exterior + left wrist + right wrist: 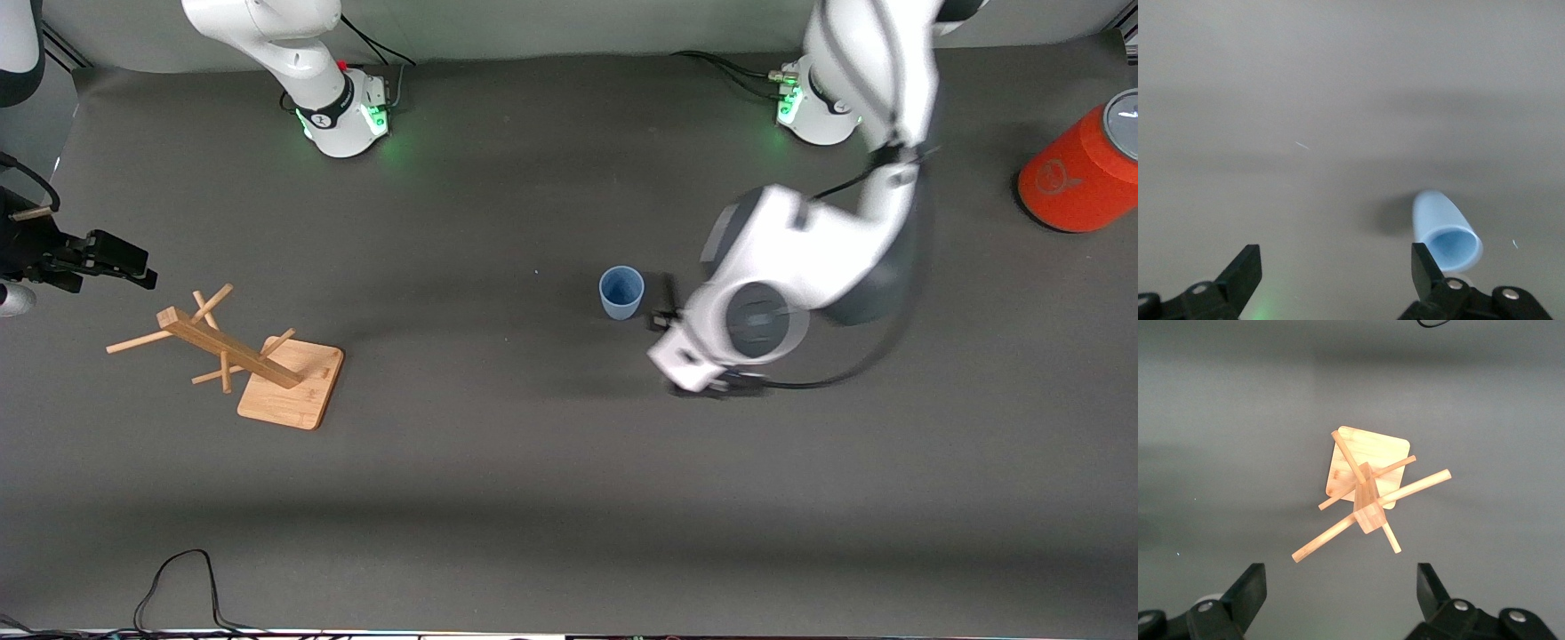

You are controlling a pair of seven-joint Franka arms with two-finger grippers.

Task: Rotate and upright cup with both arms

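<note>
The pale-blue cup [621, 292] stands upright, mouth up, on the dark table near its middle. My left gripper [662, 316] is high beside it, toward the left arm's end, mostly hidden under the arm's white wrist. In the left wrist view the left gripper [1337, 273] is open and empty. The cup [1445, 230] stands just outside one of the fingertips [1423, 267], not between them. My right gripper [120, 260] waits at the right arm's end of the table. It is open and empty in the right wrist view [1338, 593].
A wooden peg rack [267, 356] on a square base stands near the right gripper and shows in the right wrist view [1368, 487]. A big orange cylinder [1080, 173] with a grey top stands at the left arm's end. A cable [178, 587] lies at the table's front edge.
</note>
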